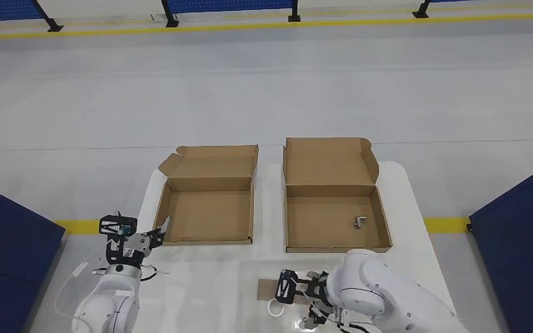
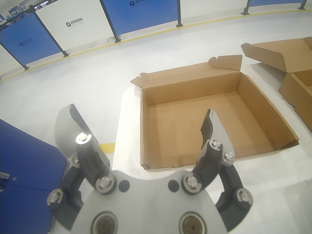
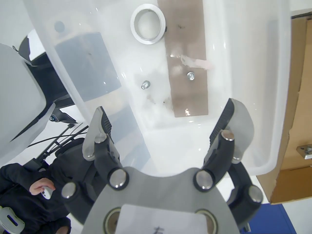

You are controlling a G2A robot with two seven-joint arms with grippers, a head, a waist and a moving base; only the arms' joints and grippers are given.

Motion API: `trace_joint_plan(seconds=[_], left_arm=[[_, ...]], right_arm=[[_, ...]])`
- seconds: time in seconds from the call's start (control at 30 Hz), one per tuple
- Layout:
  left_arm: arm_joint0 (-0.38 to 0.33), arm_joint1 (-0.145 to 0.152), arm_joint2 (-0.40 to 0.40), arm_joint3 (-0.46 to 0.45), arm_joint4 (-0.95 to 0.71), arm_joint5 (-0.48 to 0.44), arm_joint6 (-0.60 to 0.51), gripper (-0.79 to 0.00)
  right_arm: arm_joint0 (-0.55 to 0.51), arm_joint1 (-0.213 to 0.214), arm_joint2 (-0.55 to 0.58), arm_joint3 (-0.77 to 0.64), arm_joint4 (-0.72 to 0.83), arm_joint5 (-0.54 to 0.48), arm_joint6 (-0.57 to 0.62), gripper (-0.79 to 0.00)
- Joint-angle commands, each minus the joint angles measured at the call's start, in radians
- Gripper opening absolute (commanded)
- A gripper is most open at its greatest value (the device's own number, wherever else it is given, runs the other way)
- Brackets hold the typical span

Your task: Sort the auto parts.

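A clear plastic bin (image 3: 243, 57) holds a metal ring (image 3: 148, 24) and two small bolts (image 3: 145, 84) (image 3: 190, 75); one bolt lies on a brown strip (image 3: 186, 37) on the bin's floor. My right gripper (image 3: 165, 120) (image 1: 285, 288) hangs open just above the bin, nothing between its fingers. The right cardboard box (image 1: 325, 221) (image 3: 297, 93) contains one small metal bracket (image 1: 360, 221) (image 3: 304, 151). The left cardboard box (image 1: 208, 212) (image 2: 185, 122) has nothing in it. My left gripper (image 2: 141, 122) (image 1: 161, 230) stands open by that box's front left corner.
Both boxes have their lids (image 1: 212, 165) (image 1: 326, 161) folded back, away from me. The white table (image 1: 208, 275) ends close to the left of the left box. Blue panels (image 1: 21, 241) (image 1: 508, 225) flank the table on both sides.
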Motion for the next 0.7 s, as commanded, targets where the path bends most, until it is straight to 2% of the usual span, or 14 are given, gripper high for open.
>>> trace_joint_plan(seconds=[0.0,0.67], left_arm=[[0.0,0.0,0.0,0.0,0.0,0.0,0.0,0.0],[0.0,0.0,0.0,0.0,0.0,0.0,0.0,0.0]], right_arm=[[0.018,-0.006,-0.023,0.017,-0.008,0.004,0.004,0.0],[0.158,-0.071,-0.174,0.197,-0.027,0.018,-0.014,0.0]])
